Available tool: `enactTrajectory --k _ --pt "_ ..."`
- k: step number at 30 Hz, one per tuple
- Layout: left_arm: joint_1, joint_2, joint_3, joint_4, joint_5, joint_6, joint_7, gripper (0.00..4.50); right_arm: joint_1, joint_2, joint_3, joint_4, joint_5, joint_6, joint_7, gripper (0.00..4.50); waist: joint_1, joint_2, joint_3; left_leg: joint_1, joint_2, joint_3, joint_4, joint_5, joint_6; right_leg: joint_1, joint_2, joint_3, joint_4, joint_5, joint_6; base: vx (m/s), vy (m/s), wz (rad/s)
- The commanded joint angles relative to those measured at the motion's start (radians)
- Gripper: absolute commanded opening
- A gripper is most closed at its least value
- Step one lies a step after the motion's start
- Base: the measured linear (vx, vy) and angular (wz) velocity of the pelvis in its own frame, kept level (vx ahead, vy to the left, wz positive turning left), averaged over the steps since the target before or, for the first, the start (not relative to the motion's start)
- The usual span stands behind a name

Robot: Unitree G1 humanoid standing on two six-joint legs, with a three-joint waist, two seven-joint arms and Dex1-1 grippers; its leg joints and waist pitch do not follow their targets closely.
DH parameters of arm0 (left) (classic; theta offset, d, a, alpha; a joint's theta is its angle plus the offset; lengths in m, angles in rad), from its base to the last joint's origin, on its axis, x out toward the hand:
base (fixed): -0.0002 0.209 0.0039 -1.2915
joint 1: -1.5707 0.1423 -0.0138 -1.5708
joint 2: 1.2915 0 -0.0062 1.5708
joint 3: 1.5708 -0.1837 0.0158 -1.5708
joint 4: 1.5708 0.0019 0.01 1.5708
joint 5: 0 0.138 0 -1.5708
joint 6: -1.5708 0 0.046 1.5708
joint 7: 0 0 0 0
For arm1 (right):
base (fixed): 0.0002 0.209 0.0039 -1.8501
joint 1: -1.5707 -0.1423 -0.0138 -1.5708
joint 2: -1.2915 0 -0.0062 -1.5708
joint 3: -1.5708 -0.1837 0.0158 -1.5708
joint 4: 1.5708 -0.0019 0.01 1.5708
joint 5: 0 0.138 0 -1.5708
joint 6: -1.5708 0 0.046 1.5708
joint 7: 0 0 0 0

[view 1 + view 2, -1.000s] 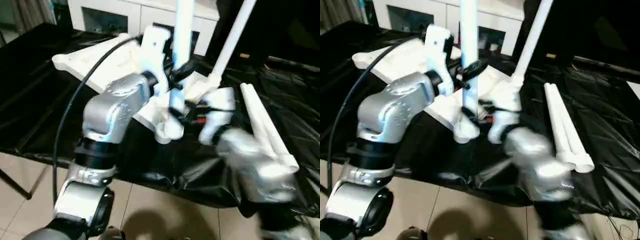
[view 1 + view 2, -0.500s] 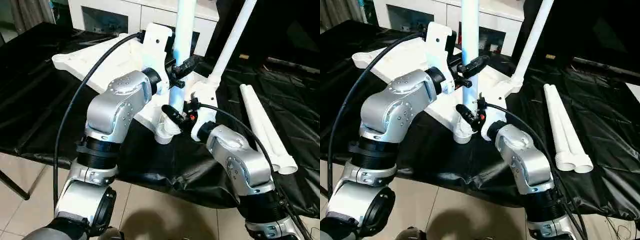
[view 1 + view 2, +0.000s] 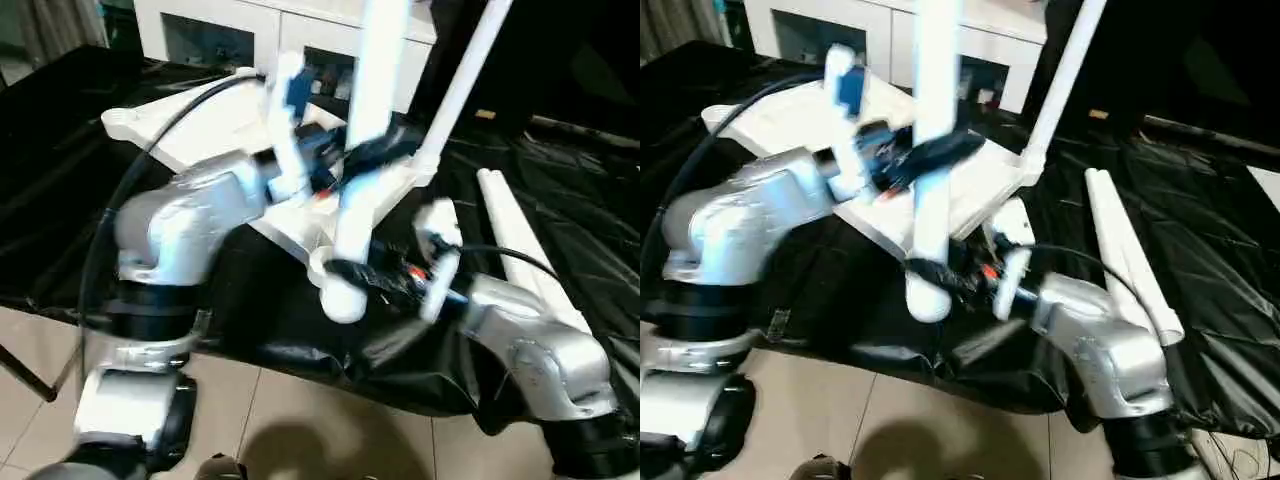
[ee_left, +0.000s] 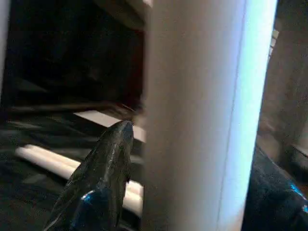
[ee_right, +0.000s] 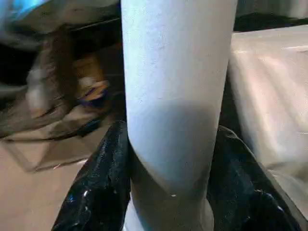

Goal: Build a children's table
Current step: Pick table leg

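Observation:
The white table top [image 3: 190,125] lies upside down on the black-covered table. One white leg [image 3: 466,70] stands in its right corner socket. I hold a second leg [image 3: 377,80] with both grippers, tilted. My left gripper [image 3: 366,158] is shut on its middle, with a black finger [image 4: 103,173] beside the tube [image 4: 202,115]. My right gripper [image 3: 349,272] is shut near its lower end, with its fingers [image 5: 98,187] on both sides of the tube [image 5: 175,96]. The leg's lower end [image 3: 343,300] hangs just in front of the near corner socket [image 3: 318,262].
Two loose white legs [image 3: 525,250] lie side by side on the black sheet [image 3: 60,200] to the right. A white cabinet with glass doors [image 3: 240,30] stands behind the table. The table's front edge is close below my grippers, with tiled floor [image 3: 300,420] beneath.
The held leg has tilted and its lower end has come forward, off the near corner socket. My right arm has swung out to the right. My left forearm has moved to the left.

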State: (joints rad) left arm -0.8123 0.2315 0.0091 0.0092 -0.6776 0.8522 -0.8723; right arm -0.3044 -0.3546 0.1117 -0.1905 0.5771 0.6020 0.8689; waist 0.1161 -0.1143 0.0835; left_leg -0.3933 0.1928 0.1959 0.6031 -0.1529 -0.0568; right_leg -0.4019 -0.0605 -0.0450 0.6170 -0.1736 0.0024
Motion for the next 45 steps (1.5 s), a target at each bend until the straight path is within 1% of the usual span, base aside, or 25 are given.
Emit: enactTrajectory --k 1,2,3,4,8,9,12,15,20,22,24,25,26,28,29,30,33,36,37,40,42,44,45 --pt "0.007 0.018 -0.026 -0.032 -0.027 0.016 -0.061 2.72 0.007 -0.040 -0.013 -0.032 0.033 0.019 0.055 1.86 0.003 0.013 -0.079 0.034 0.041 -0.022 -0.071 -0.231 -0.039 0.037 -0.078 0.039 -0.076 -0.304 -0.134 0.000 0.000 0.00" --pt "0.011 0.027 -0.032 -0.036 -0.033 0.017 -0.079 2.54 0.010 -0.055 -0.011 -0.035 0.041 0.026 0.071 1.86 0.003 0.016 -0.077 0.035 0.041 -0.024 -0.073 -0.258 -0.049 0.036 -0.080 0.038 -0.077 -0.336 -0.133 0.000 0.000 0.00" --pt "0.014 0.034 -0.039 -0.038 -0.038 0.023 -0.090 2.51 0.013 -0.070 -0.007 -0.036 0.043 0.031 0.086 1.86 0.003 0.015 -0.077 0.035 0.041 -0.024 -0.074 -0.267 -0.052 0.035 -0.080 0.038 -0.080 -0.352 -0.131 0.000 0.000 0.00" --pt "0.016 0.037 -0.042 -0.039 -0.040 0.024 -0.095 2.41 0.014 -0.076 -0.006 -0.037 0.045 0.034 0.093 1.86 0.004 0.015 -0.077 0.039 0.041 -0.024 -0.072 -0.280 -0.057 0.034 -0.082 0.038 -0.083 -0.373 -0.128 0.000 0.000 0.00" --pt "0.018 0.024 -0.034 -0.026 -0.039 0.027 -0.075 2.04 0.020 -0.083 -0.003 -0.039 0.042 0.035 0.106 1.86 0.005 0.012 -0.079 0.034 0.042 -0.028 -0.073 -0.278 -0.063 0.036 -0.085 0.036 -0.083 -0.382 -0.127 0.000 0.000 0.00" --pt "0.018 0.022 -0.030 -0.024 -0.041 0.030 -0.070 1.95 0.021 -0.082 -0.001 -0.038 0.039 0.031 0.106 1.86 0.005 0.012 -0.079 0.035 0.042 -0.027 -0.073 -0.279 -0.063 0.036 -0.085 0.036 -0.083 -0.385 -0.127 0.000 0.000 0.00" --pt "0.017 0.024 -0.029 -0.019 -0.043 0.031 -0.068 1.84 0.021 -0.084 0.004 -0.036 0.038 0.025 0.105 1.86 0.005 0.011 -0.079 0.034 0.041 -0.028 -0.073 -0.277 -0.061 0.036 -0.086 0.036 -0.085 -0.404 -0.119 0.000 0.000 0.00" --pt "0.014 0.030 -0.026 -0.012 -0.050 0.035 -0.069 1.80 0.021 -0.084 0.007 -0.029 0.033 0.015 0.104 1.86 0.005 0.010 -0.080 0.035 0.041 -0.027 -0.071 -0.271 -0.060 0.035 -0.084 0.036 -0.084 -0.391 -0.121 0.000 0.000 0.00" --pt "0.013 0.025 -0.012 -0.006 -0.061 0.049 -0.051 1.77 0.022 -0.085 0.009 -0.030 0.034 0.016 0.110 1.86 0.007 0.011 -0.082 0.034 0.041 -0.026 -0.070 -0.243 -0.054 0.037 -0.082 0.037 -0.076 -0.329 -0.140 0.000 0.000 0.00" --pt "0.010 0.013 -0.007 0.008 -0.042 0.038 -0.015 1.77 0.019 -0.079 0.005 -0.024 0.016 -0.004 0.090 1.86 0.007 0.010 -0.083 0.033 0.041 -0.024 -0.070 -0.235 -0.052 0.039 -0.082 0.037 -0.074 -0.309 -0.146 0.000 0.000 0.00" --pt "0.009 0.010 -0.006 0.011 -0.039 0.036 -0.007 1.77 0.019 -0.076 0.004 -0.022 0.015 -0.005 0.087 1.86 0.008 0.011 -0.083 0.033 0.040 -0.024 -0.070 -0.232 -0.052 0.039 -0.081 0.037 -0.073 -0.303 -0.148 0.000 0.000 0.00" --pt "0.006 0.005 -0.003 0.018 -0.033 0.034 0.006 1.77 0.017 -0.073 0.002 -0.018 0.015 -0.006 0.082 2.42 0.008 0.009 -0.084 0.032 0.040 -0.024 -0.069 -0.225 -0.049 0.041 -0.082 0.037 -0.072 -0.297 -0.149 0.000 0.000 0.00" --pt "0.002 -0.003 -0.001 0.032 -0.018 0.024 0.034 1.77 0.013 -0.065 -0.003 -0.013 0.021 0.002 0.072 2.56 0.007 0.008 -0.083 0.032 0.040 -0.024 -0.069 -0.225 -0.048 0.040 -0.081 0.037 -0.074 -0.299 -0.148 0.000 0.000 0.00" --pt "-0.003 -0.008 0.002 0.041 -0.009 0.020 0.056 1.77 0.010 -0.061 -0.006 -0.015 0.029 0.011 0.068 2.62 0.007 0.009 -0.083 0.033 0.040 -0.024 -0.068 -0.227 -0.050 0.040 -0.081 0.036 -0.073 -0.301 -0.145 0.000 0.000 0.00" --pt "-0.005 -0.011 0.006 0.045 -0.012 0.025 0.063 1.77 0.009 -0.059 -0.006 -0.017 0.027 0.010 0.063 2.75 0.008 0.006 -0.083 0.032 0.040 -0.024 -0.068 -0.224 -0.049 0.041 -0.082 0.037 -0.074 -0.307 -0.142 0.000 0.000 0.00" --pt "-0.007 -0.012 0.007 0.045 -0.017 0.027 0.062 1.77 0.007 -0.055 -0.006 -0.018 0.015 0.002 0.048 2.84 0.008 0.007 -0.083 0.031 0.039 -0.024 -0.069 -0.222 -0.049 0.042 -0.083 0.037 -0.075 -0.312 -0.140 0.000 0.000 0.00" --pt "-0.006 -0.011 0.006 0.041 -0.026 0.029 0.054 1.77 0.002 -0.043 -0.010 -0.015 0.008 -0.005 0.020 2.88 0.006 0.008 -0.082 0.033 0.040 -0.025 -0.069 -0.227 -0.050 0.039 -0.082 0.036 -0.075 -0.322 -0.136 0.000 0.000 0.00" --pt "-0.015 -0.007 0.011 0.051 -0.035 0.043 0.053 1.77 -0.009 -0.038 -0.024 -0.015 0.036 0.022 0.012 2.88 0.005 0.007 -0.082 0.033 0.040 -0.025 -0.069 -0.235 -0.051 0.039 -0.082 0.036 -0.077 -0.336 -0.132 0.000 0.000 0.00" --pt "-0.030 -0.010 0.025 0.070 -0.045 0.067 0.071 1.77 -0.020 -0.036 -0.038 -0.020 0.063 0.052 0.009 2.88 0.004 0.007 -0.082 0.035 0.038 -0.023 -0.068 -0.235 -0.050 0.037 -0.079 0.036 -0.076 -0.332 -0.133 0.000 0.000 0.00" --pt "-0.063 -0.021 0.067 0.116 -0.074 0.113 0.115 1.77 -0.045 -0.038 -0.073 -0.029 0.114 0.104 0.002 2.88 0.007 0.009 -0.082 0.037 0.037 -0.023 -0.066 -0.236 -0.049 0.036 -0.079 0.035 -0.075 -0.332 -0.136 0.000 0.000 0.00" --pt "-0.078 -0.034 0.104 0.146 -0.104 0.127 0.133 1.77 -0.059 -0.038 -0.099 -0.030 0.153 0.132 -0.005 2.88 0.008 0.005 -0.082 0.034 0.037 -0.024 -0.066 -0.232 -0.051 0.038 -0.080 0.035 -0.076 -0.333 -0.133 0.000 0.000 0.00" --pt "-0.086 -0.048 0.140 0.160 -0.146 0.142 0.143 1.77 -0.066 -0.036 -0.122 -0.033 0.189 0.155 -0.016 2.88 0.011 0.004 -0.083 0.033 0.036 -0.023 -0.066 -0.221 -0.050 0.040 -0.081 0.035 -0.076 -0.326 -0.133 0.000 0.000 0.00" --pt "-0.086 -0.048 0.143 0.160 -0.149 0.144 0.143 1.77 -0.067 -0.036 -0.124 -0.034 0.192 0.157 -0.017 2.88 0.012 0.005 -0.084 0.033 0.036 -0.023 -0.066 -0.216 -0.049 0.040 -0.081 0.034 -0.075 -0.317 -0.134 0.000 0.000 0.00"
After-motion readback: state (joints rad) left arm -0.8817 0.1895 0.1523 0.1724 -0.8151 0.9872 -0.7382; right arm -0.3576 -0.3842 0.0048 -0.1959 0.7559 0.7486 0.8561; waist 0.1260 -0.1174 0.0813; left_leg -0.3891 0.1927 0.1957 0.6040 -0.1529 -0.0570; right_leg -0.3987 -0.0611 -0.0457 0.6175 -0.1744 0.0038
